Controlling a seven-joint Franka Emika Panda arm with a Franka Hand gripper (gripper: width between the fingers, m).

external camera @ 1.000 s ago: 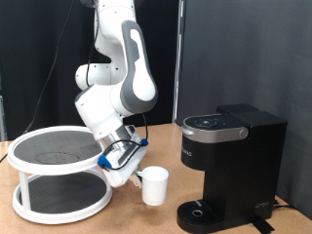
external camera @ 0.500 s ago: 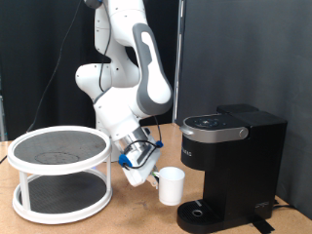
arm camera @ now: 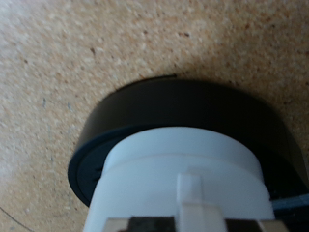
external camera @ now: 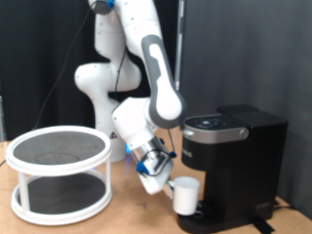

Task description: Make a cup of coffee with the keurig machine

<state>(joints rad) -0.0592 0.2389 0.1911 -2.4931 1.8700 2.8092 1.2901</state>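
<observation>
The white cup (external camera: 185, 195) hangs just above the round drip tray base of the black keurig machine (external camera: 239, 156), under its brew head. My gripper (external camera: 166, 182) is shut on the cup's handle side from the exterior view's left and holds it tilted slightly. In the wrist view the cup (arm camera: 183, 174) fills the lower part of the picture, with its handle (arm camera: 193, 188) towards the fingers. The black round drip tray (arm camera: 183, 111) lies right behind it on the speckled wooden table (arm camera: 77, 58). The machine's lid is down.
A white two-tier round stand (external camera: 58, 171) with dark mesh shelves stands at the exterior view's left. The robot's base (external camera: 102, 97) is behind the middle of the table. A black curtain closes the back. A cable runs behind the machine.
My gripper has carried the cup to the exterior view's right and lower, from beside the stand to the machine's drip tray. The arm has swung over with it.
</observation>
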